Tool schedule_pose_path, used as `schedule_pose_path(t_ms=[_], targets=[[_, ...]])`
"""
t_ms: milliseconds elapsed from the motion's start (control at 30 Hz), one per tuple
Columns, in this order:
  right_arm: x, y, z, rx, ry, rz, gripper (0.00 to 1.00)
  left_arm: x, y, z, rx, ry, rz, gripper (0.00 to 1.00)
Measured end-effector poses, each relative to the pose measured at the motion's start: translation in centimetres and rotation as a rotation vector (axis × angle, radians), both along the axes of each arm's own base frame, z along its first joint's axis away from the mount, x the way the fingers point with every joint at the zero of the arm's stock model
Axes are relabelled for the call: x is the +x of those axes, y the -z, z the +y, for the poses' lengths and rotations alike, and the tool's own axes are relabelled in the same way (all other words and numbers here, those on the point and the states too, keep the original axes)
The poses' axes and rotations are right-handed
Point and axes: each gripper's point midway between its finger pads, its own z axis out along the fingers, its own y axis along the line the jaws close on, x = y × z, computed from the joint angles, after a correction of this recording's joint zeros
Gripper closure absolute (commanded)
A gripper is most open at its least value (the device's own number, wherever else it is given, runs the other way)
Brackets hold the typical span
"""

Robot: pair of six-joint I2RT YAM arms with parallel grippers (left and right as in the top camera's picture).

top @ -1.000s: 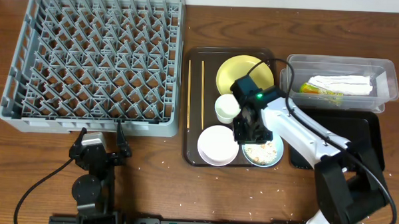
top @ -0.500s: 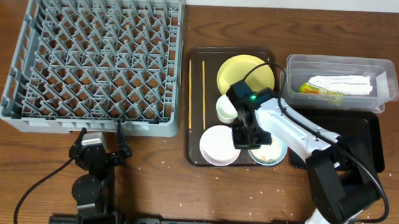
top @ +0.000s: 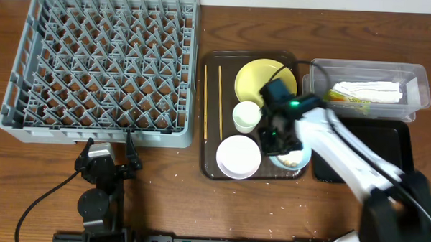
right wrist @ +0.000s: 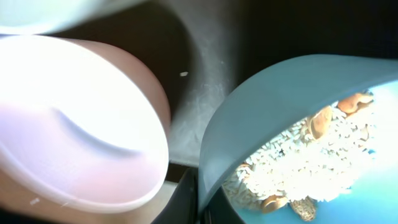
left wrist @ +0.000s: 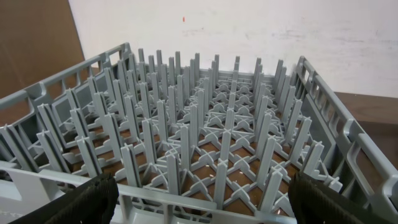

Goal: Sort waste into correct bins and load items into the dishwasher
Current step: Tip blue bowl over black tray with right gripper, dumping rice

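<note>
My right gripper (top: 278, 141) is shut on the rim of the light blue bowl (right wrist: 292, 93), which holds white rice (right wrist: 305, 162) and brown bits. The bowl (top: 292, 161) sits at the front right of the dark brown tray (top: 210, 113), tilted in the wrist view. The white bowl (top: 238, 157) lies beside it and shows in the right wrist view (right wrist: 74, 130). The pale cup (top: 246, 115), yellow plate (top: 260, 78) and two chopsticks (top: 218, 99) are on the tray. The clear tub (top: 418, 88) holds the white wrapper (top: 367, 90) and packet (top: 345, 101). My left gripper (left wrist: 199, 208) is open before the grey rack (left wrist: 205, 137).
The shallow black tray (top: 401, 153) lies right of the brown tray, under my right arm. The grey rack (top: 102, 63) fills the back left of the table. Loose rice grains (top: 188, 179) are scattered along the front of the wooden table.
My right gripper has closed on the blue bowl's rim and risen slightly, and the arm has swung rightward. The left arm has not moved.
</note>
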Motion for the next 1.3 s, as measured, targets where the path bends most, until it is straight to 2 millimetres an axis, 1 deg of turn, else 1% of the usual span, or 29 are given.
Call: schedule_pose_path(t_ms=[100,167,267,400,500,533,567,667,733,867,1067,1300], targets=[[0.8,-3.6,-1.0,0.101,0.028,-0.082,0.99,0.0,0.0,0.0,0.000,0.000,0.000,0.12],[1.3,-6.0,-2.5,0.165,0.062,-0.142,0.99,0.0,0.0,0.0,0.000,0.000,0.000,0.12],[1.8,-8.6,-5.1,0.224,0.121,-0.214,0.99,0.0,0.0,0.0,0.000,0.000,0.000,0.12],[2.3,-10.7,-8.7,0.276,0.200,-0.289,0.99,0.0,0.0,0.0,0.000,0.000,0.000,0.12],[2.8,-11.6,-11.7,0.324,0.266,-0.344,0.99,0.0,0.0,0.0,0.000,0.000,0.000,0.12],[2.9,-11.7,-12.2,0.341,0.279,-0.354,0.99,0.0,0.0,0.0,0.000,0.000,0.000,0.12],[3.0,-11.5,-13.1,0.360,0.303,-0.366,0.99,0.0,0.0,0.0,0.000,0.000,0.000,0.12],[3.2,-10.3,-15.6,0.444,0.377,-0.403,0.99,0.0,0.0,0.0,0.000,0.000,0.000,0.12],[3.0,-9.5,-16.8,0.516,0.418,-0.430,0.99,0.0,0.0,0.0,0.000,0.000,0.000,0.12],[2.1,-8.3,-18.4,0.657,0.493,-0.485,0.99,0.0,0.0,0.0,0.000,0.000,0.000,0.12],[1.5,-7.5,-19.7,0.749,0.522,-0.580,0.99,0.0,0.0,0.0,0.000,0.000,0.000,0.12],[1.4,-6.2,-20.1,0.806,0.486,-0.712,0.99,0.0,0.0,0.0,0.000,0.000,0.000,0.12]])
